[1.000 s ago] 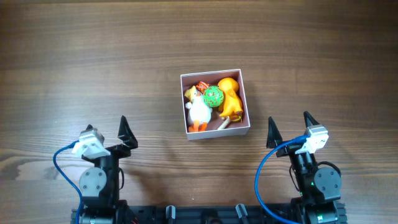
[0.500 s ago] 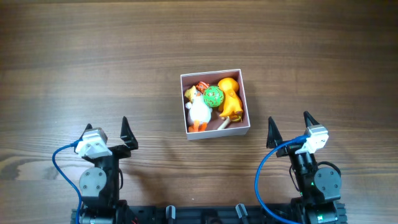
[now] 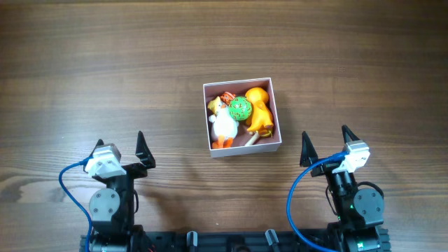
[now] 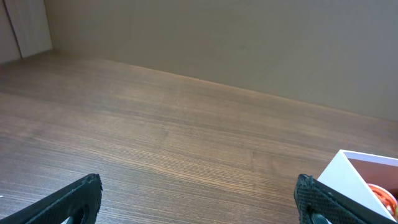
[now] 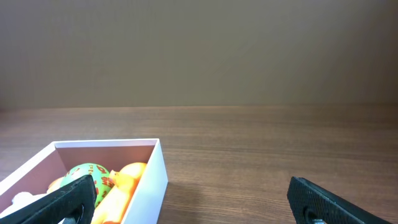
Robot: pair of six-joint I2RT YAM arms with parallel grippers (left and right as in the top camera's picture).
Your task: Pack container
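Observation:
The container (image 3: 276, 112), a square white-walled box with a pink-brown inside, sits at the table's middle. It holds a white duck toy (image 3: 224, 124), a green ball (image 3: 239, 108), an orange toy (image 3: 260, 109) and a small red-striped toy (image 3: 227, 97). My left gripper (image 3: 120, 148) is open and empty at the near left. My right gripper (image 3: 325, 143) is open and empty at the near right. The container's corner shows in the left wrist view (image 4: 348, 171). In the right wrist view the container (image 5: 152, 177) shows the green ball (image 5: 90, 175) and orange toy (image 5: 127, 180).
The wooden table (image 3: 105, 63) stretches on all sides of the container. Blue cables (image 3: 66, 175) loop beside each arm base at the near edge. A plain wall (image 5: 199, 50) stands beyond the far edge.
The left gripper has not moved. The right arm and the container have not moved.

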